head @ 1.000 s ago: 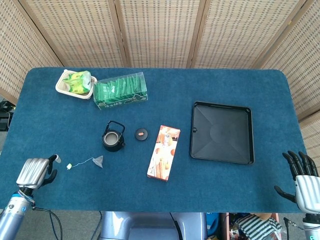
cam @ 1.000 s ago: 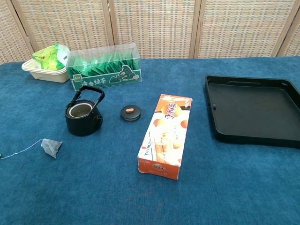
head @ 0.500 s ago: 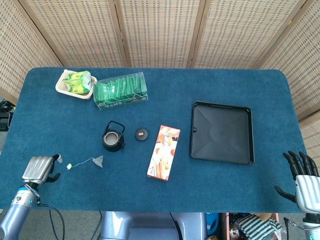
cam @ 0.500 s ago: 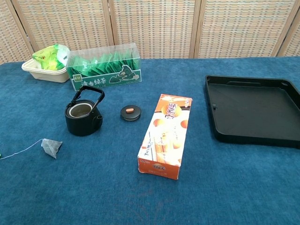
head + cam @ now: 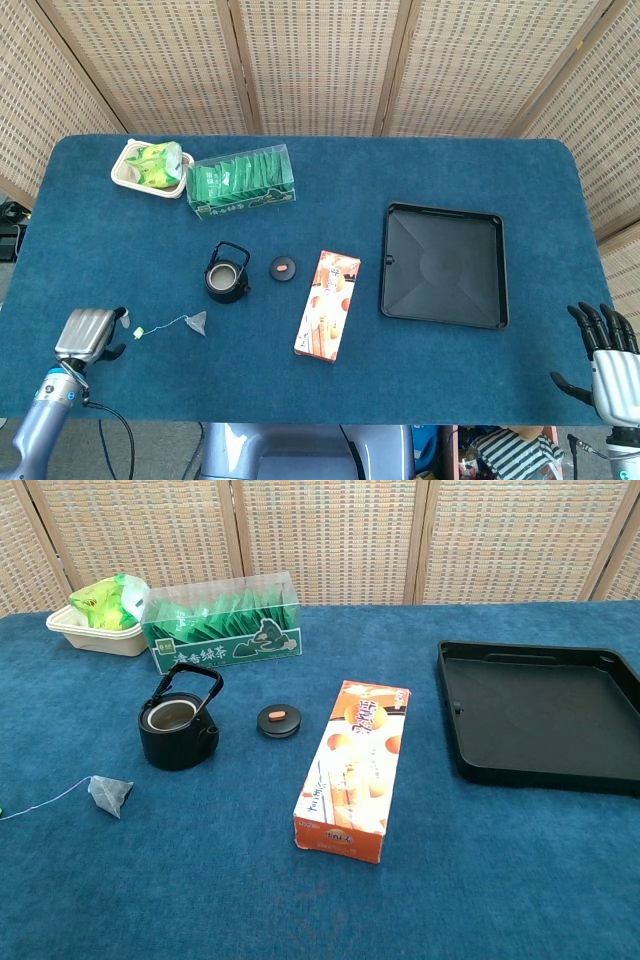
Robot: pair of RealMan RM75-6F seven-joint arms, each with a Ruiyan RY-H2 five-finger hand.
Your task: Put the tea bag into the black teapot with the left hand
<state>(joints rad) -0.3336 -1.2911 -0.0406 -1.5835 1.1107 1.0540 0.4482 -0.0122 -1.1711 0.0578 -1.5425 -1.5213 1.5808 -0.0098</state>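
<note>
- blue cloth covers the table, and the tea bag lies flat on it, just below and left of the black teapot, not touching it.
- teapot stands upright with its handle up and its mouth uncovered; its small round lid sits on the cloth just to the right.
- left hand is at the near left edge, fingers curled in, right beside the little tag at the end of the tea bag's string; i cannot tell if it has hold of the tag.
- right hand hangs off the near right corner, fingers spread, holding nothing.
- orange snack box lies flat between the lid and the black tray.
- clear box of green tea packets and a white tub sit at the far left.
</note>
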